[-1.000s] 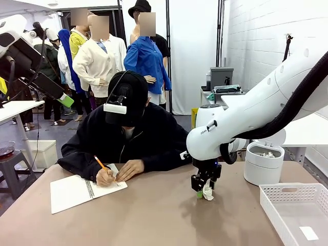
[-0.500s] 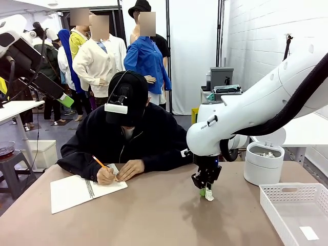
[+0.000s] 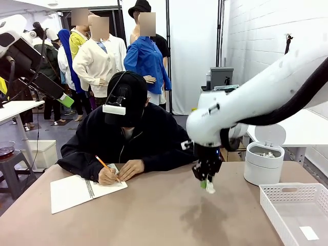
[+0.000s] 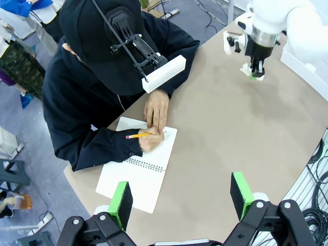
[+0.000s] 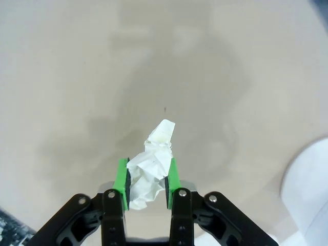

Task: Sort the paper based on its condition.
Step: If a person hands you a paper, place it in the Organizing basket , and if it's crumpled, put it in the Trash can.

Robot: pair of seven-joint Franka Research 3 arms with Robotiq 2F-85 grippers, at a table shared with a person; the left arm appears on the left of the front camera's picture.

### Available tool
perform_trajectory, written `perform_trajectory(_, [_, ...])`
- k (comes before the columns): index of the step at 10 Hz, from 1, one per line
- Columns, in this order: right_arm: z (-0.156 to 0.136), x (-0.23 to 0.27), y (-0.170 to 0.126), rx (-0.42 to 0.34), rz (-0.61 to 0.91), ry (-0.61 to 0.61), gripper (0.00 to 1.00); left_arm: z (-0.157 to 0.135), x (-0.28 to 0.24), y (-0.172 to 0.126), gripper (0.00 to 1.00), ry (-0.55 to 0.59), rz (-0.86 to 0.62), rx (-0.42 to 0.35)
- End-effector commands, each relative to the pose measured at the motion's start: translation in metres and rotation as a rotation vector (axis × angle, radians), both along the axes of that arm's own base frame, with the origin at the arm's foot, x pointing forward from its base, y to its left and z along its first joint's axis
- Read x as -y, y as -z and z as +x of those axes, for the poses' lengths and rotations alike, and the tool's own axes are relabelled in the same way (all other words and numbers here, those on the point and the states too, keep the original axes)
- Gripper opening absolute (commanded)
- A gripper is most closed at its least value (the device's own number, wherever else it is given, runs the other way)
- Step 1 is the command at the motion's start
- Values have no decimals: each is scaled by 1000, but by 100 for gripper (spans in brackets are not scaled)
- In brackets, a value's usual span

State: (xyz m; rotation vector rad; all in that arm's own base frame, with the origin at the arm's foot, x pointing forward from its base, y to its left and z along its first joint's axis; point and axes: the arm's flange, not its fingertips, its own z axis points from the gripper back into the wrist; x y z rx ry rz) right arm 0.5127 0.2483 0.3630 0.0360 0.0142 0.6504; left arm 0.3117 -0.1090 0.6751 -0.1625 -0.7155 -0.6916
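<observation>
A crumpled lump of white paper (image 5: pixel 151 164) sits pinched between the green pads of my right gripper (image 5: pixel 147 177), which is shut on it. In the front view this gripper (image 3: pixel 207 183) hangs a little above the brown table right of centre, with the paper (image 3: pixel 209 187) poking out below. A smooth flat sheet of paper (image 3: pixel 309 233) lies in the white basket (image 3: pixel 294 195) at the front right. My left gripper (image 4: pixel 181 197) stands open high over the table, nothing between its fingers, looking down on the person and the notebook.
A person at the far side writes with a pencil in a spiral notebook (image 3: pixel 82 190) at the table's left. A round white bin (image 3: pixel 264 163), lid up, stands at the back right behind the basket. Bare tabletop spreads across the middle.
My right gripper has shut on the crumpled paper and lifted it off the table. The person keeps writing.
</observation>
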Motion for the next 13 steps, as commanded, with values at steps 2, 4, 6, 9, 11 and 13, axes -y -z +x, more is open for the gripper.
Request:
perform_trajectory(2, [-11,10,-103,17,23,-28,34,0,-1,-1,100,-1,-4,1])
perform_trajectory(4, [-3,24,-167,-13,39,30,34,0,-1,-1,100,-1,-4,1])
perform_trajectory(6, [11,42,-218,78,2,82,34,0,-1,-1,100,-1,-4,1])
perform_trajectory(9, [50,91,-219,212,-138,164,34,0,-1,-1,100,-1,-4,1])
perform_trajectory(11, [64,133,-213,221,-155,272,34,0,-1,-1,100,-1,-4,1])
perform_trajectory(13, [66,174,-203,193,-121,297,34,0,-1,-1,100,-1,-4,1])
